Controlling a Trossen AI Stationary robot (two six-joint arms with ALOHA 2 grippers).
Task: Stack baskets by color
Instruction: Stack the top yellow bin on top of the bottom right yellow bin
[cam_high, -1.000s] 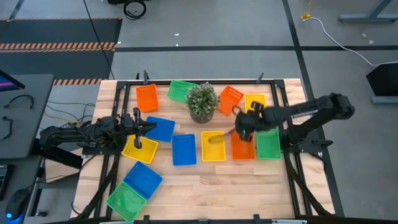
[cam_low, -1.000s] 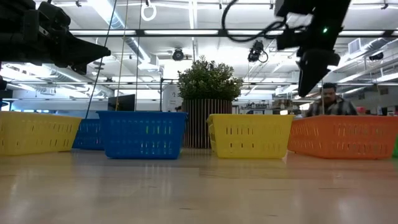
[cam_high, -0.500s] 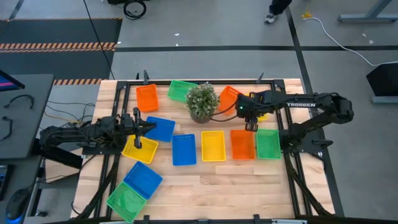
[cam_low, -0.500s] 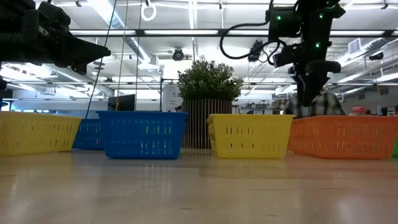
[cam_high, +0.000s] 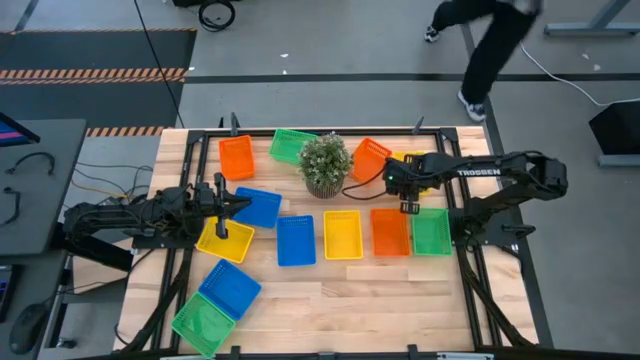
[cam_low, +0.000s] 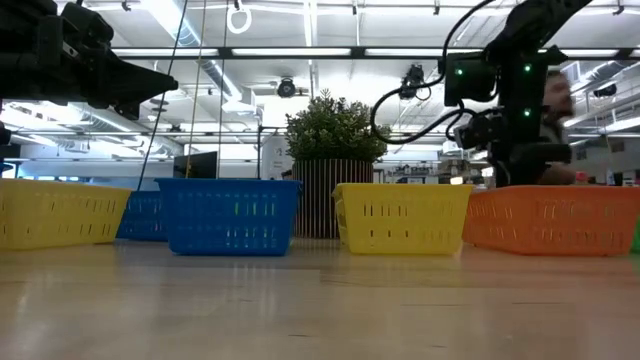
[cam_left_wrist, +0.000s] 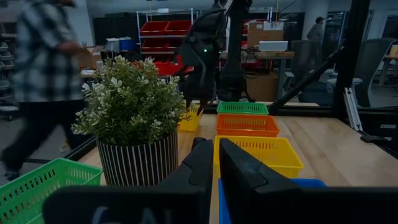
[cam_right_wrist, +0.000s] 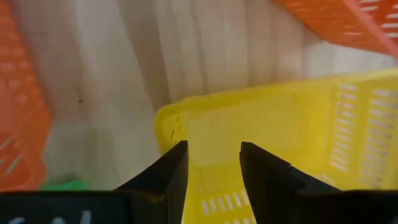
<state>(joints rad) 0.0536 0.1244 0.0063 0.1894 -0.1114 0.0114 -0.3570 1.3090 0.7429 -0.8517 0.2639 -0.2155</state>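
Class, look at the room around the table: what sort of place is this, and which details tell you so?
Probably a robotics lab or workshop. Shelving with red bins lines the back, cables trail over a bare concrete floor, and strip lights hang from an open ceiling above the wooden table.

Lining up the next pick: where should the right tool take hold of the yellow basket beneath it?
On the near short wall, from above. The yellow basket sits flat and open-topped on the table, and the right tool hangs open over that rim, so one finger could likely drop inside and one outside. The orange basket lies close alongside.
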